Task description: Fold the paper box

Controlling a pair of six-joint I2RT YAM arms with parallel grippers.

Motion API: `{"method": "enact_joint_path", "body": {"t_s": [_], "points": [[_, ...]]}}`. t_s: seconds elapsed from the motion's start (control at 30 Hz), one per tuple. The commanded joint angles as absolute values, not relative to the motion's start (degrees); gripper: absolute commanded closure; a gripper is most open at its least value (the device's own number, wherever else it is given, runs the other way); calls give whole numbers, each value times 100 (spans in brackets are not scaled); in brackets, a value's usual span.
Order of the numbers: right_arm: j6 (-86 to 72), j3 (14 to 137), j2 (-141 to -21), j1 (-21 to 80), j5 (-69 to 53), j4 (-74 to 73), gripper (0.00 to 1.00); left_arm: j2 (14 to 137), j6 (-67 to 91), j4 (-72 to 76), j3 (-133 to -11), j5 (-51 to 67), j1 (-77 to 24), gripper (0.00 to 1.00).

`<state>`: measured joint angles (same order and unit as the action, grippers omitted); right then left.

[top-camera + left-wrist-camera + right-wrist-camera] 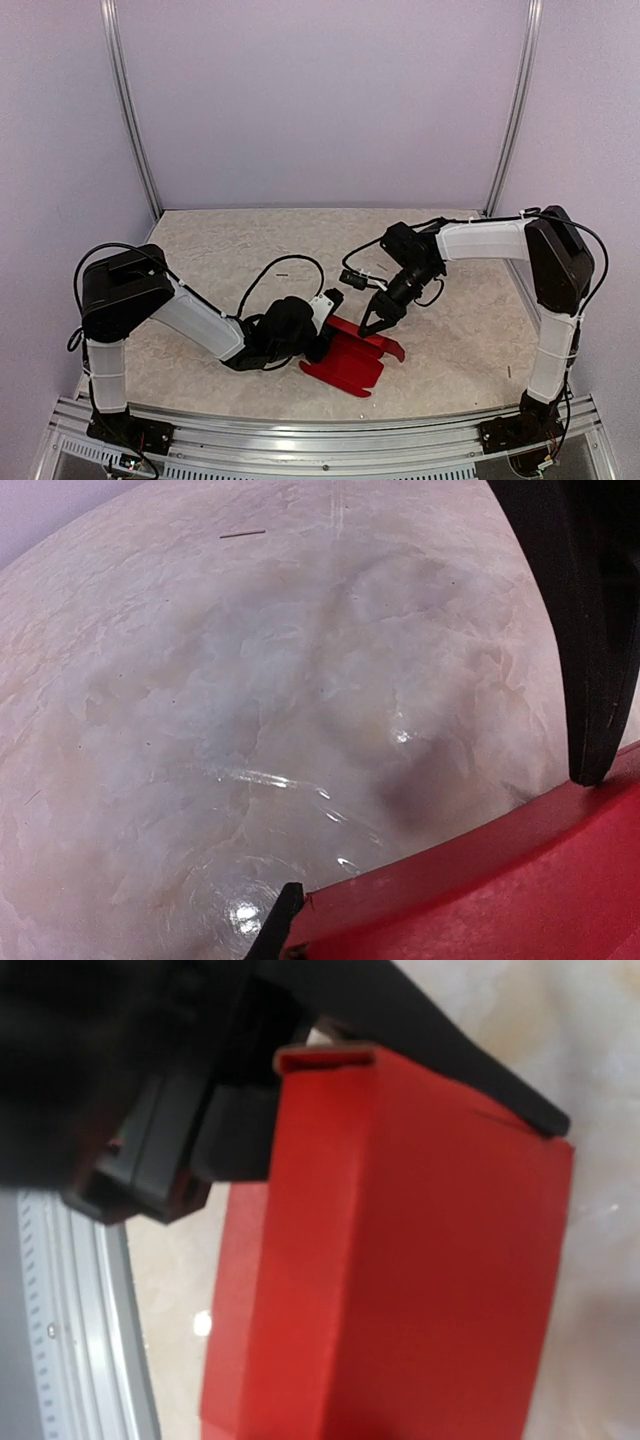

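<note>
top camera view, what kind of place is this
Probably a robot lab test cell: robot arms bolted to a metal frame, plain walls boxing in a small table, and a red paper box to work on.

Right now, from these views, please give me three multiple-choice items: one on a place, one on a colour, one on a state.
1. Where on the table is the box? A) far left corner B) front middle C) right edge
2. Its colour? A) blue B) red C) white
3. The right fingers are: A) apart B) pressed shut C) out of view
Key: B, centred near the front edge; B, red in every view; A, the top view shows a gap between the fingers.
</note>
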<state>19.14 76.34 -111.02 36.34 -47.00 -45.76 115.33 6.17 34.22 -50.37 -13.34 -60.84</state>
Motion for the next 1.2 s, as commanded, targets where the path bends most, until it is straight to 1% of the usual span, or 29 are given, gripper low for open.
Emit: {"method": "enact_joint_path", "body": {"t_s": [0.0, 0.17, 0.33, 0.5, 0.73, 0.83, 1.0, 1.1, 1.17], "points": [[1737, 7580, -11343, 3606, -4412, -4465, 67, 11684, 659, 3892, -4836, -1406, -6037, 82], [1724, 7655, -11455, 3515, -4511, -4510, 67, 11422, 584, 4316, -4395, -1740, -6172, 76], [1760, 7716, -11508, 3474, -4615, -4586, 67, 11176, 427, 4561, -4120, -2182, -6385, 72], [1808, 7757, -11531, 3463, -4745, -4655, 67, 11051, 336, 4962, -3873, -2270, -6464, 74], [1854, 7752, -11558, 3463, -4820, -4711, 66, 11210, 269, 5054, -4074, -2106, -6379, 78], [1855, 7752, -11550, 3467, -4878, -4724, 66, 11324, 222, 5063, -4198, -2040, -6336, 82], [1869, 7756, -11550, 3465, -4979, -4749, 66, 11463, 111, 5142, -4298, -1944, -6299, 86], [1872, 7744, -11570, 3463, -5054, -4768, 66, 11523, 51, 5211, -4347, -1897, -6278, 85], [1889, 7743, -11589, 3463, -5080, -4779, 66, 11581, 30, 5265, -4373, -1806, -6260, 81]]}}
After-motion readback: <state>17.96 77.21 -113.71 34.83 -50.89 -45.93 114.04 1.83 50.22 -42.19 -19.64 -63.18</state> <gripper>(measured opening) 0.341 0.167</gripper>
